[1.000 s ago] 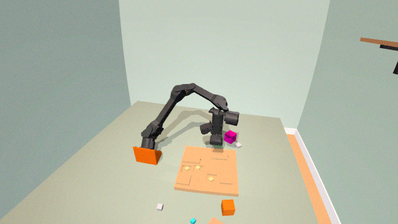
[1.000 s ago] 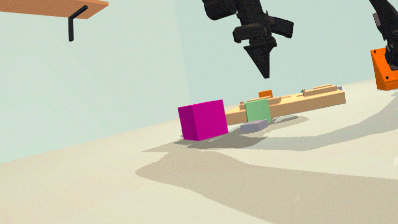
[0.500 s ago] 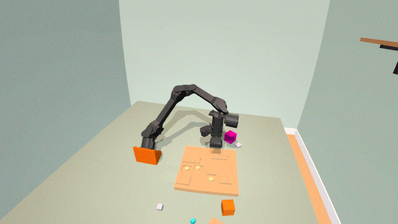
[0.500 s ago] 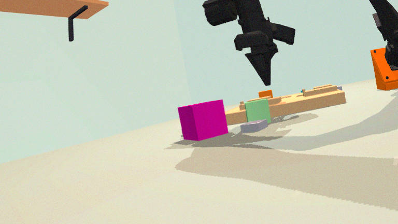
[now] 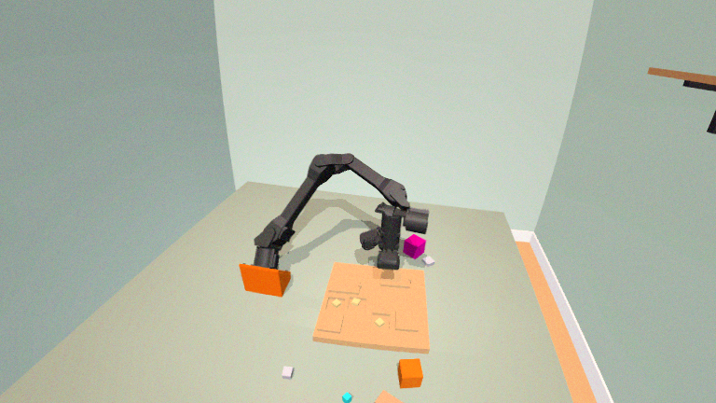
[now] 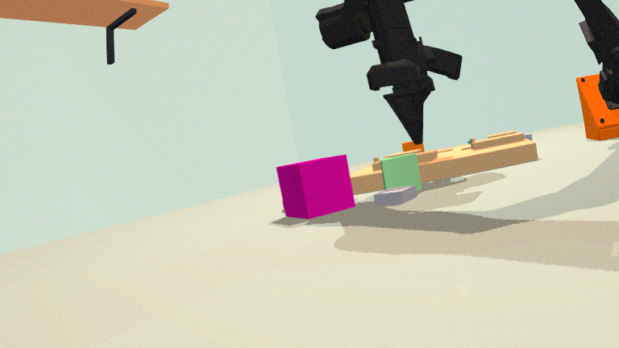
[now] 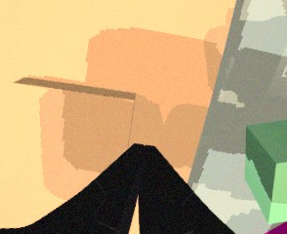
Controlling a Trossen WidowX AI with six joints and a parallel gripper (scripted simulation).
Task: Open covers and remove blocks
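The tan puzzle board [image 5: 375,309] lies flat on the table, with several low covers and pale knobs [image 5: 355,300] on its top. My gripper [image 5: 388,266] [image 6: 416,139] is shut and empty. It points straight down, with its tip just above the board's far edge. In the wrist view the closed fingertips [image 7: 139,150] hover over a raised cover edge [image 7: 79,88] near the board's side. A green block [image 6: 400,171] stands on the table just beyond the board's far edge, and it also shows in the wrist view [image 7: 276,170]. No wells are visible from here.
A magenta cube [image 5: 414,245] and a flat lavender piece [image 6: 394,195] lie beside the board's far edge. An orange cube [image 5: 409,372], a small white cube [image 5: 287,371] and a cyan one [image 5: 347,396] lie near its front. The arm's orange base [image 5: 264,278] stands to the left.
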